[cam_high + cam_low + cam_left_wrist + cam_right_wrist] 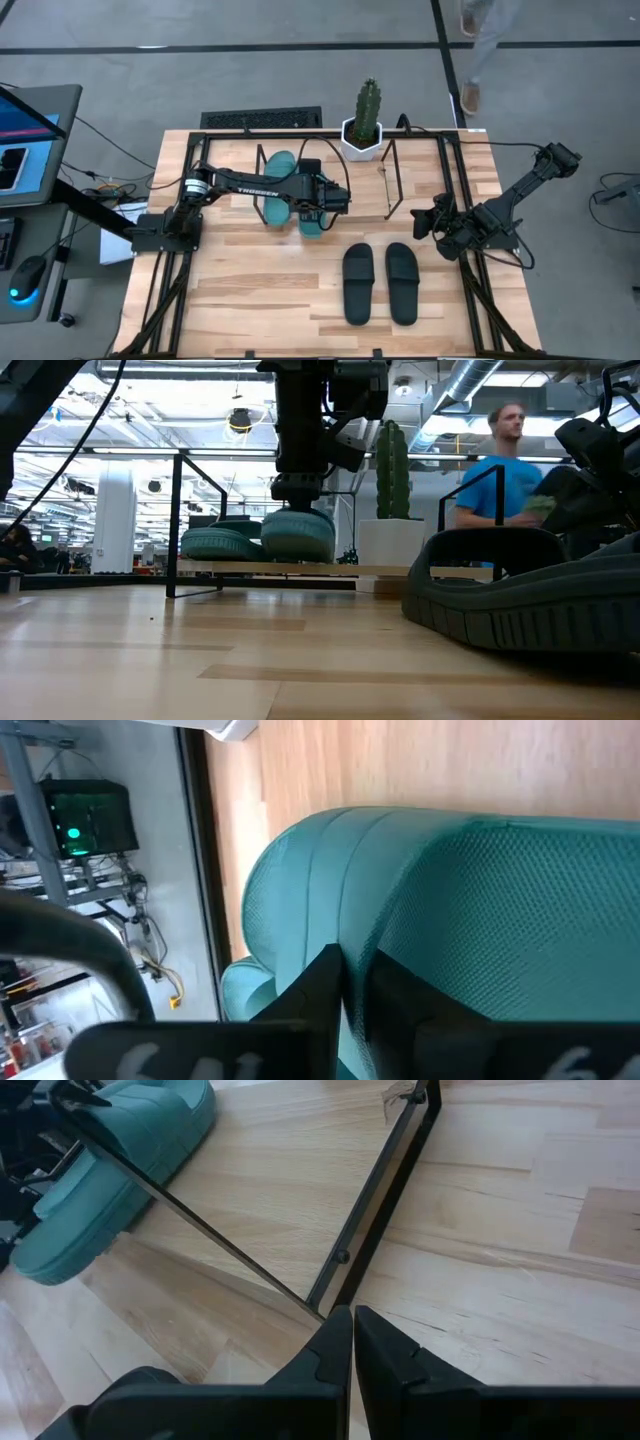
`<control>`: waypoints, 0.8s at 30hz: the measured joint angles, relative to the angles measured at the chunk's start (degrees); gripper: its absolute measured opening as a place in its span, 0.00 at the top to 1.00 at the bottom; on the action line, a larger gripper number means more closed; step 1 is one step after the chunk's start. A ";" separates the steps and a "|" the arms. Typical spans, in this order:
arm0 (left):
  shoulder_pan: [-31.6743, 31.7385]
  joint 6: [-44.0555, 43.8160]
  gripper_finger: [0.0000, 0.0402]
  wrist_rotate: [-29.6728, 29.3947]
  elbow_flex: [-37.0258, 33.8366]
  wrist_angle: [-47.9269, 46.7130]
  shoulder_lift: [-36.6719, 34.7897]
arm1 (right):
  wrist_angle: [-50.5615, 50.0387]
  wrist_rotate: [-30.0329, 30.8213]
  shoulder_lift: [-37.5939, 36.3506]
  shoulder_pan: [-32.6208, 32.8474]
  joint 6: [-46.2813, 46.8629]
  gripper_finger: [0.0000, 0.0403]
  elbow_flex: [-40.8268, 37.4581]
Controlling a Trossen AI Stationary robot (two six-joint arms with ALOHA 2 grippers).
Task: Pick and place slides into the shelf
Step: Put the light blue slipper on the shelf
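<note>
Open workshop behind, light wood worktop (pixel 250 300). Left hand (pixel 318 205) hung over the shelf (pixel 392 180), fingers pinched nearly together on the strap of a teal slide (pixel 450 900) sitting on the board beside its mate (pixel 215 542). Whether that grip was firm, I couldn't tell. Right hand (pixel 352 1342) sat closed and empty at the worktop's right side. Black pair (pixel 380 282) lay on the worktop, off the shelf. Rubber slides likely light, flexible, grippy; the strap looked the best hold.
</note>
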 joint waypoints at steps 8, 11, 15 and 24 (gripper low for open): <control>0.18 -0.02 0.94 0.76 0.00 0.00 0.00 | -0.01 0.00 0.00 0.00 0.00 0.98 0.00; 0.43 -0.05 0.93 2.00 0.00 0.01 0.00 | -0.01 0.00 0.00 0.00 0.00 0.98 0.00; 0.44 -0.46 0.93 2.62 0.00 0.00 0.00 | -0.01 0.00 0.00 0.00 -0.01 0.98 0.00; 0.46 -0.81 0.91 2.65 0.00 0.04 0.00 | -0.01 0.00 0.00 0.00 0.01 0.98 0.00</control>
